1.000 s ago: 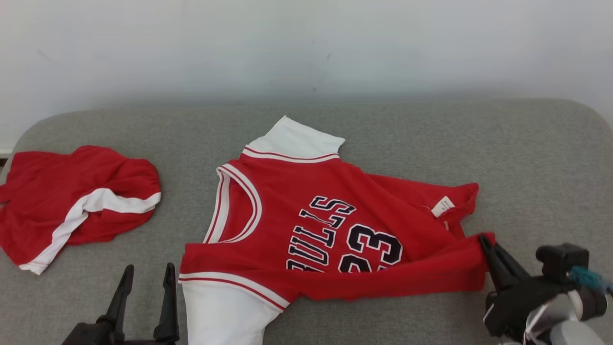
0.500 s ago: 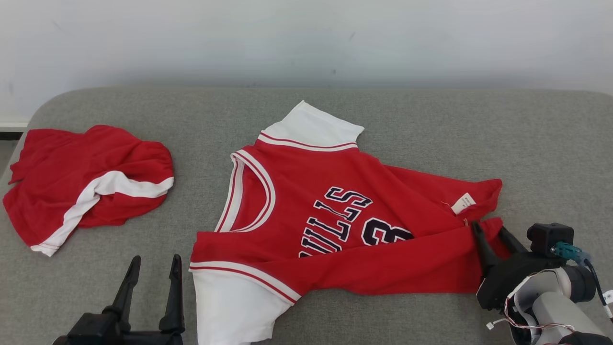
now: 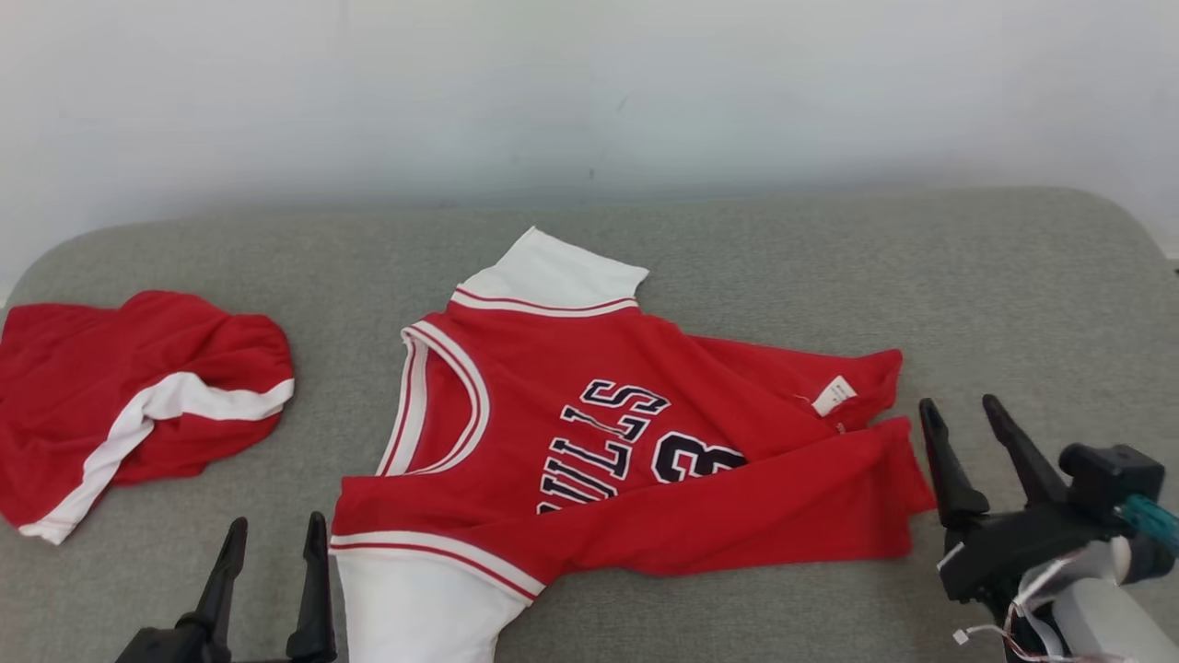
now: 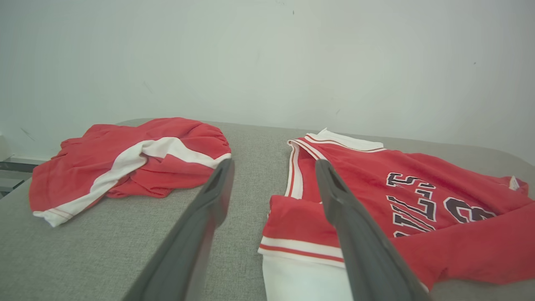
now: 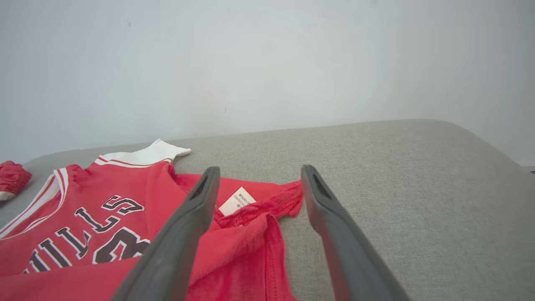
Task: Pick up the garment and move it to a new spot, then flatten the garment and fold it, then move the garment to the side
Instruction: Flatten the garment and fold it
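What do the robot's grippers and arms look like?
Both the left gripper and right gripper have two long, dark, tapering fingers on a black base. Behind the right one sit a pale wrist, thin red and white wires, a teal connector and a black box.

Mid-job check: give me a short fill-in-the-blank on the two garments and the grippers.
The right gripper has its fingers ____, gripping nothing.
The crumpled red garment with a white stripe lies on the robot's ____ of the red short-sleeved jersey.
The jersey's small white label lies nearest the ____ gripper.
Missing: open; left; right.
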You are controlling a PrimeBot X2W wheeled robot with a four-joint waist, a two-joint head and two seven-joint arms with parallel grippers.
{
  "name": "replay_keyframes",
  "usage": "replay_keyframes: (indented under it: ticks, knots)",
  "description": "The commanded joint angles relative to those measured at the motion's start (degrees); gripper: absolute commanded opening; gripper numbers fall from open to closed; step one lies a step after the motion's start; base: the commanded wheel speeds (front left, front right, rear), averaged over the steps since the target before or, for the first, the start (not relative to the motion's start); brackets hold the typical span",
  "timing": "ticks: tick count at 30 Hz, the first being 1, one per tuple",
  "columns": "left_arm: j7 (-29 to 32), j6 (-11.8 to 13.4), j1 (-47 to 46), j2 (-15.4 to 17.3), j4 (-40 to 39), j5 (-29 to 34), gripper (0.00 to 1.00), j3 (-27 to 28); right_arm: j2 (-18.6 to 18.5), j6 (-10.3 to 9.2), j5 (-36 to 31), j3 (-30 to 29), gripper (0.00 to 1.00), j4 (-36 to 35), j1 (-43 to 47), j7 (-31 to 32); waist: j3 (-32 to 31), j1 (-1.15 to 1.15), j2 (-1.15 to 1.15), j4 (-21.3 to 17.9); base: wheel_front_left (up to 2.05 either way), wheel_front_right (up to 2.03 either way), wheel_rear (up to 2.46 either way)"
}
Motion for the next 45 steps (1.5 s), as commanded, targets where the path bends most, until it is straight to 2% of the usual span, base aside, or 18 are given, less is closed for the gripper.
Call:
replay_keyframes:
  ticks: [1,9,17,30,45]
  knots:
    - [-0.11,0.04,0.57,0.00,-0.27,0.64,1.00,0.28,-0.03,-0.14,-0.68,-0.75,1.00,-1.13,1.74,-0.19,-0.87,0.00,0.00,-1.07,0.00,0.00,0.00]
    - [-0.11,-0.09,1.72,0.00,-0.47,0.78,1.00,0.82,2.14,-0.14,-6.64,-6.72,1.00,-15.61,12.80,-0.13,-2.15,0.00,0.00,-2.26,0.00,0.00,0.00]
    - [-0.10,-0.17,2.29,-0.01,-0.29,0.33,1.00,1.12,5.91,-0.14,-10.38,-10.16,1.00,-23.75,21.53,-0.13,-2.98,0.00,0.00,-2.27,0.00,0.00,0.00]
    - [-0.10,-0.30,3.63,-0.01,0.25,1.06,1.00,1.05,9.02,-0.13,-12.62,-11.40,1.00,-25.30,25.87,-0.13,-3.86,0.00,0.00,-1.74,0.00,0.00,0.00]
    - [-0.10,0.03,3.53,0.00,0.21,2.61,1.00,2.09,9.20,-0.14,-13.73,-10.84,1.00,-24.97,25.81,-0.13,-4.14,0.00,0.00,-1.38,0.00,0.00,0.00]
